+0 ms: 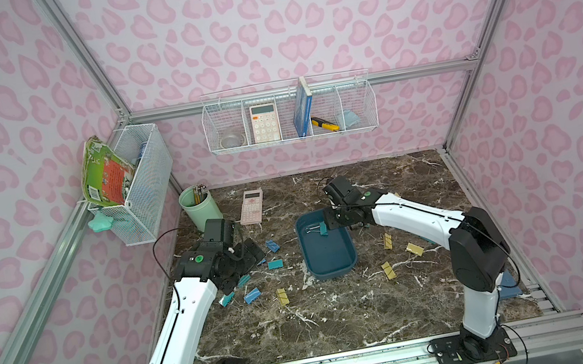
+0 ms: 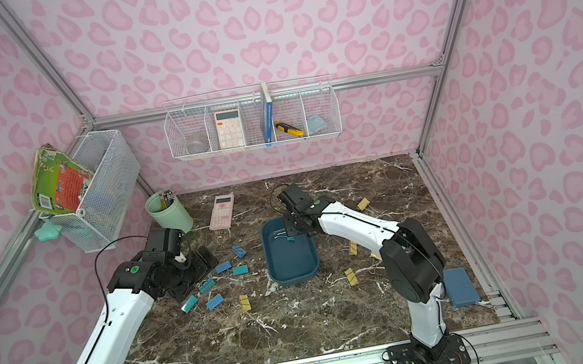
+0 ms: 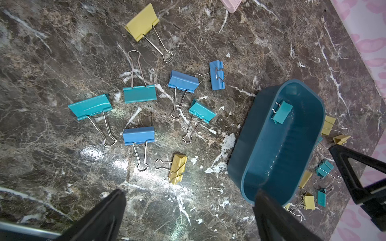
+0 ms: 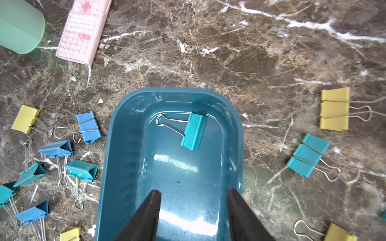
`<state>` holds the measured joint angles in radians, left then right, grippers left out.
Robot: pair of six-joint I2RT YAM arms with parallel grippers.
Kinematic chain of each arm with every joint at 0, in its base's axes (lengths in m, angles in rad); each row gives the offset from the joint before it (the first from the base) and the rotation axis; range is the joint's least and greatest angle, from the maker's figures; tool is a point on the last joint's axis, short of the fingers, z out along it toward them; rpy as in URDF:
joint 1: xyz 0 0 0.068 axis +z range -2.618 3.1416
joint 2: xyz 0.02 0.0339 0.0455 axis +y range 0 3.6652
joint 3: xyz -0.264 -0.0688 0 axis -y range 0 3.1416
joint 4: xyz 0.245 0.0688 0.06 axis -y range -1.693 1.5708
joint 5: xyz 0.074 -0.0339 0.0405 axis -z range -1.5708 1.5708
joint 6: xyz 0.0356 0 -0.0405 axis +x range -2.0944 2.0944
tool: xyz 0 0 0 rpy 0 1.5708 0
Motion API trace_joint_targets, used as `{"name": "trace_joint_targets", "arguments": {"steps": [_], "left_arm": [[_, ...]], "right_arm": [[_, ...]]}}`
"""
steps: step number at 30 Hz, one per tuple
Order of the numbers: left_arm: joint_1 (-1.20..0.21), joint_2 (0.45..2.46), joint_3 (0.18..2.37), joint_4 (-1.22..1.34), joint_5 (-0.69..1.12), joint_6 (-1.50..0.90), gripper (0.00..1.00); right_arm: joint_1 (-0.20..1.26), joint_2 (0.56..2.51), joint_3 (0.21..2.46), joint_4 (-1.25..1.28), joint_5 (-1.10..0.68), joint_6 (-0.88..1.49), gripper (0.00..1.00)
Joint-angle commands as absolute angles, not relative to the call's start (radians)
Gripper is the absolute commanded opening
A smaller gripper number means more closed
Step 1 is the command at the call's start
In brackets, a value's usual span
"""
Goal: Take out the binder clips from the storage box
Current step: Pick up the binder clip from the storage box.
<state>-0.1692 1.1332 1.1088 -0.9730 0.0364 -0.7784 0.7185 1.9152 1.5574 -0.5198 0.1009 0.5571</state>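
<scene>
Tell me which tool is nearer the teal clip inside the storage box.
Right. The right tool hangs open over the storage box, the teal clip just ahead of it. The left tool is outside the box, above the loose clips on the table.

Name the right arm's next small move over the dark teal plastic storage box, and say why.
Probably ease the right gripper forward and down so its open jaws straddle the teal metal binder clip with wire handles. It is the only clip lying in the dark teal plastic storage box, beyond the fingertips, and nothing sits between the jaws.
</scene>
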Motion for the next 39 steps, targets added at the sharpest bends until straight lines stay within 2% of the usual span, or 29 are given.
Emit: {"name": "trace_joint_targets", "arguments": {"steps": [1,9,21,30,35,38,39], "left_arm": [[-0.172,1.133,1.121,-0.979,0.056,-0.752,0.99],[-0.179,1.118,1.102,-0.971,0.064,-0.742,0.99],[-0.18,1.114,1.101,-0.972,0.068,-0.732,0.99],[-0.18,1.123,1.101,-0.971,0.064,-0.73,0.99],[-0.18,1.132,1.104,-0.967,0.066,-0.73,0.99],[-0.179,1.134,1.103,-0.962,0.067,-0.732,0.99],[-0.179,1.135,1.103,-0.963,0.069,-0.73,0.99]], "right_arm": [[0.719,1.974,1.608,-0.537,0.099,0.583,0.54],[0.733,2.121,1.719,-0.525,0.059,0.509,0.45],[0.749,2.318,1.896,-0.569,-0.014,0.317,0.44],[0.746,2.349,1.881,-0.568,-0.066,0.261,0.43],[0.75,2.367,1.875,-0.577,-0.037,0.248,0.28],[0.755,2.368,1.862,-0.572,-0.026,0.242,0.25],[0.755,2.369,1.861,-0.572,-0.025,0.241,0.2]]}}
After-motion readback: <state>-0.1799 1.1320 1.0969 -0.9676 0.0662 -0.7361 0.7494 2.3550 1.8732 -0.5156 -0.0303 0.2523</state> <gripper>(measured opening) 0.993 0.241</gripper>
